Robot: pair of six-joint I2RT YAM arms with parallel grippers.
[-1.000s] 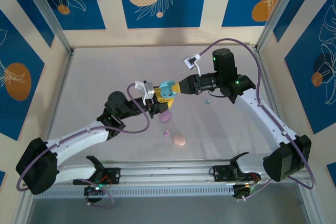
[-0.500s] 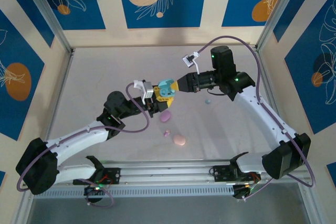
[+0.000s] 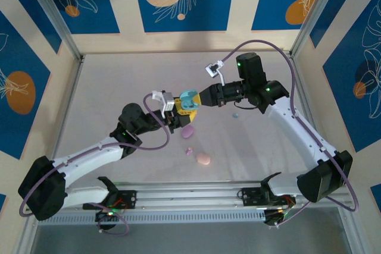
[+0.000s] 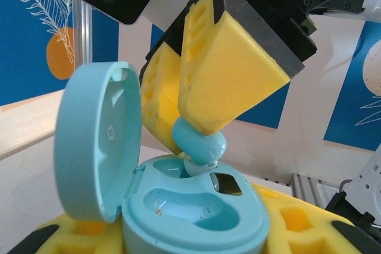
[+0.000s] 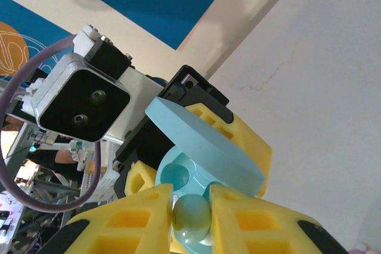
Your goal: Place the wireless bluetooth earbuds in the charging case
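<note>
Over the middle of the table (image 3: 119,87) the two arms meet. The left gripper (image 3: 180,110) is clamped on the base of a light blue charging case (image 4: 196,215), holding it up off the surface with its lid (image 4: 98,147) swung open and standing upright. From the other side the right gripper (image 5: 191,206) pinches a light blue earbud (image 4: 199,141) between its yellow fingertips (image 5: 247,218). The bud's stem dips into the far pocket of the case, while its rounded body sits above the rim; I can't tell if it is fully seated.

Down on the table, nearer the arm bases, lie a purple oval case (image 3: 188,131), a tiny purple earbud (image 3: 189,151) and a pink oval case (image 3: 203,159). Another small light blue earbud (image 3: 234,115) rests under the right arm.
</note>
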